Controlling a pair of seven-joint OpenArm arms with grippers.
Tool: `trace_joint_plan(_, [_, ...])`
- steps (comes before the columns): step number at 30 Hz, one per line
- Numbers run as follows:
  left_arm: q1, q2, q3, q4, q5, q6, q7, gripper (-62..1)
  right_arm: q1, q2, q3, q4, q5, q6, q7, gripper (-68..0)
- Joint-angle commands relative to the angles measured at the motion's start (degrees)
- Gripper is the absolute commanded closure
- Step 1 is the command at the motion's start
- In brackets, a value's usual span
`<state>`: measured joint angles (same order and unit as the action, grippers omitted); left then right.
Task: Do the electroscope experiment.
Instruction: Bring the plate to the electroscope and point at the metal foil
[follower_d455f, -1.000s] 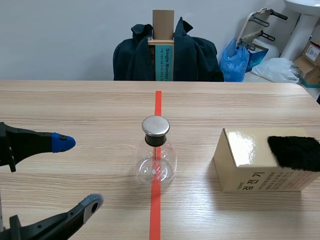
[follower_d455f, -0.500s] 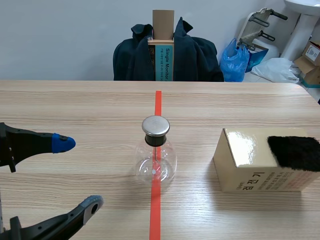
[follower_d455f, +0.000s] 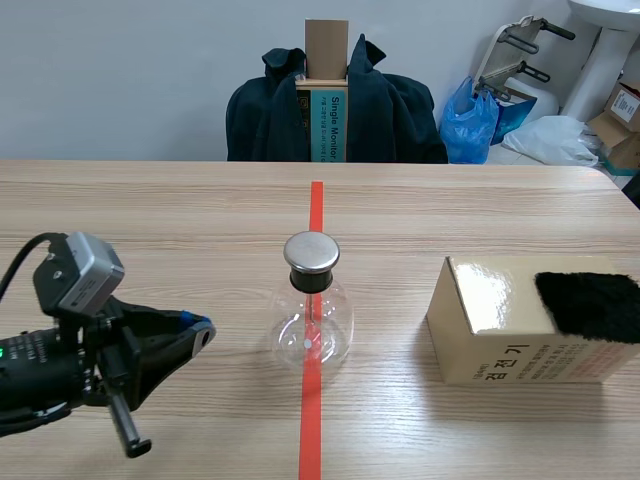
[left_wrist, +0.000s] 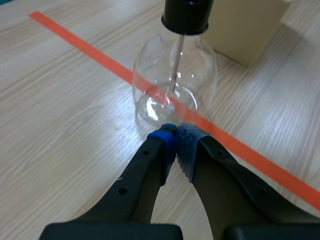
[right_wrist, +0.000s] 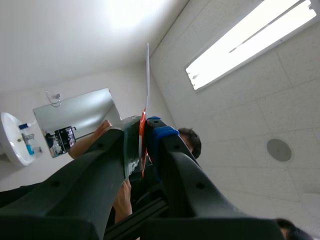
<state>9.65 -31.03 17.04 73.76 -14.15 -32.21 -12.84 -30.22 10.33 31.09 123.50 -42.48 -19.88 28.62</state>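
Note:
The electroscope, a round glass flask (follower_d455f: 312, 325) with a metal cap (follower_d455f: 311, 252) and a thin rod inside, stands on the orange tape line at mid-table. My left gripper (follower_d455f: 200, 328) lies low on the table to its left, shut on nothing, its tips pointing at the flask. In the left wrist view the flask (left_wrist: 175, 85) stands just ahead of the closed gripper (left_wrist: 175, 137). My right gripper (right_wrist: 145, 127) is out of the scene view; it points up at the ceiling, shut on a flat white paddle (right_wrist: 147, 80) with a red lower end.
A tan cardboard box (follower_d455f: 500, 325) with a black fur cloth (follower_d455f: 590, 305) on top stands right of the flask. A chair draped with a dark jacket (follower_d455f: 335, 110) is behind the table. A person's hand (right_wrist: 102, 127) shows behind the right gripper.
My left gripper has gone from wide open to shut and has moved lower and toward the flask. The flask and the box have not moved.

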Motion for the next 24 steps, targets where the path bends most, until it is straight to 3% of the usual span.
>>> trace_joint_plan(1, [-2.12, 0.9, 1.29, -0.46, 0.48, -0.31, -1.92, -1.7, 2.12, 0.79, -0.55, 0.96, 0.42, 0.48, -0.07, -0.7])
trace_joint_plan(6, [-8.11, 3.43, 5.88, -7.13, 1.46, -0.09, -4.13, -1.7, 6.16, 1.49, -3.98, 0.5, -1.05, 4.39, -1.49, -0.7])
trace_joint_plan(10, [-10.54, 5.25, 8.07, -10.27, 3.17, 2.89, -4.52, -1.7, 8.46, 2.82, -9.94, -0.9, -1.49, 4.96, -2.64, -0.7])
trace_joint_plan(13, [-11.13, 5.88, 8.61, -12.04, 3.34, 3.82, -5.81, -1.7, 11.23, 2.84, -16.76, -3.67, -6.43, 4.92, -5.29, -0.7])
trace_joint_plan(17, [-11.13, 6.25, 8.72, -12.96, 3.34, 4.46, -5.79, -1.7, 13.92, 2.84, -26.93, -10.36, -15.45, 3.78, -9.42, -0.7])
trace_joint_plan(24, [-11.1, 6.23, 8.72, -13.03, 3.32, 4.46, -5.77, -1.7, 15.67, 2.84, -38.34, -20.31, -20.57, -0.26, -12.26, -0.7])
